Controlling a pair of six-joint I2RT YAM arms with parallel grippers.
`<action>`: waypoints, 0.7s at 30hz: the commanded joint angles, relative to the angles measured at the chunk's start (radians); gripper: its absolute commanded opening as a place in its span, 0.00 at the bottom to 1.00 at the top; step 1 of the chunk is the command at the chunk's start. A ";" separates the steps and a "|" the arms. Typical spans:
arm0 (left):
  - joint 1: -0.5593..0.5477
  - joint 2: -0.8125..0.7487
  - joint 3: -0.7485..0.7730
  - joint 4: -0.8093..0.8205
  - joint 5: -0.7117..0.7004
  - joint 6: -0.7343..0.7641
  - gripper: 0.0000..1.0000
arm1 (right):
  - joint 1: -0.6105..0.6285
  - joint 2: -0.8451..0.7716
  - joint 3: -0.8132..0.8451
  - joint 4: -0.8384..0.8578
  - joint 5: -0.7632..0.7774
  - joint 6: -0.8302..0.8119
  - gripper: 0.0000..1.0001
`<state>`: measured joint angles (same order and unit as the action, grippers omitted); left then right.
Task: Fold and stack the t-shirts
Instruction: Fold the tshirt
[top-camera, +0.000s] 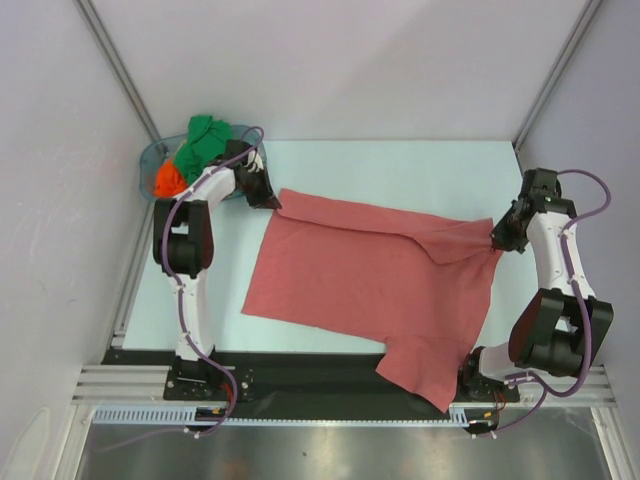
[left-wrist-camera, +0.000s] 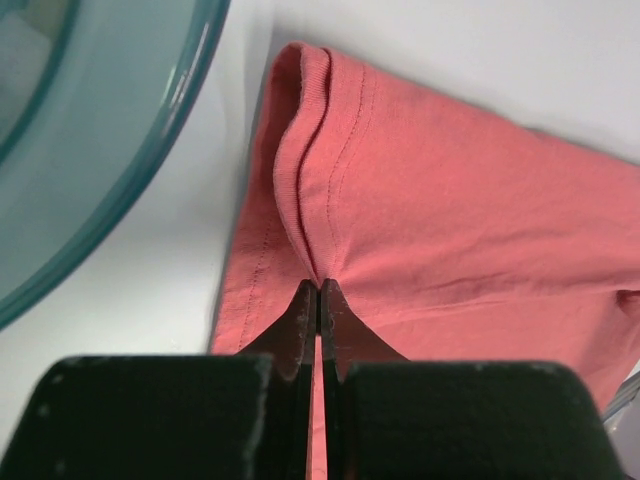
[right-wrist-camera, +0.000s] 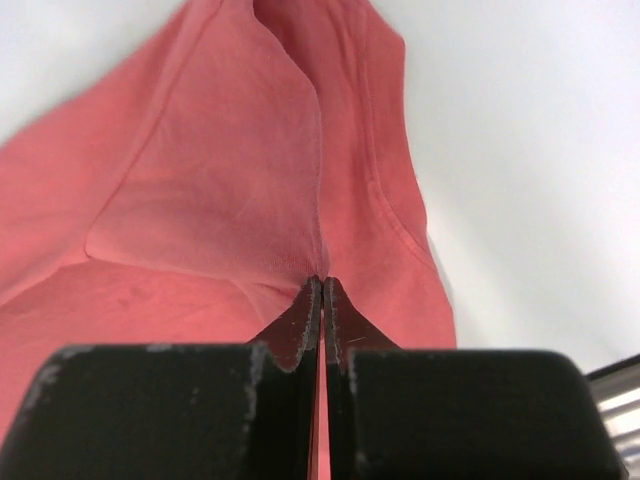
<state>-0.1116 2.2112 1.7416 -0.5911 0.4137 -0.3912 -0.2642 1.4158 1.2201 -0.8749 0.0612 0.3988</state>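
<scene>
The large salmon-red t-shirt (top-camera: 370, 275) lies spread over the middle of the table, one part hanging over the near edge. My left gripper (top-camera: 272, 200) is shut on its far left corner, a hemmed edge, seen in the left wrist view (left-wrist-camera: 318, 285). My right gripper (top-camera: 497, 238) is shut on its far right edge, where the cloth bunches into a fold, seen in the right wrist view (right-wrist-camera: 322, 282). A bright green t-shirt (top-camera: 205, 140) and an orange t-shirt (top-camera: 167, 180) lie crumpled in the tub. No beige shirt shows.
A clear blue-tinted plastic tub (top-camera: 150, 160) stands at the far left corner, just behind my left gripper; its rim shows in the left wrist view (left-wrist-camera: 120, 170). White walls with metal posts enclose the table. A black strip runs along the near edge.
</scene>
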 joint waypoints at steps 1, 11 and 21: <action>0.007 -0.056 -0.005 -0.016 -0.010 0.029 0.00 | -0.006 -0.029 -0.024 -0.032 -0.003 -0.021 0.00; 0.007 -0.036 0.010 -0.047 -0.047 0.046 0.00 | -0.006 -0.023 -0.036 -0.053 -0.004 -0.022 0.00; 0.007 -0.044 0.007 -0.064 -0.047 0.052 0.00 | -0.006 -0.086 -0.033 -0.118 -0.028 0.012 0.00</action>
<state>-0.1116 2.2105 1.7351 -0.6418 0.3836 -0.3641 -0.2642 1.3670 1.1854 -0.9539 0.0326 0.3950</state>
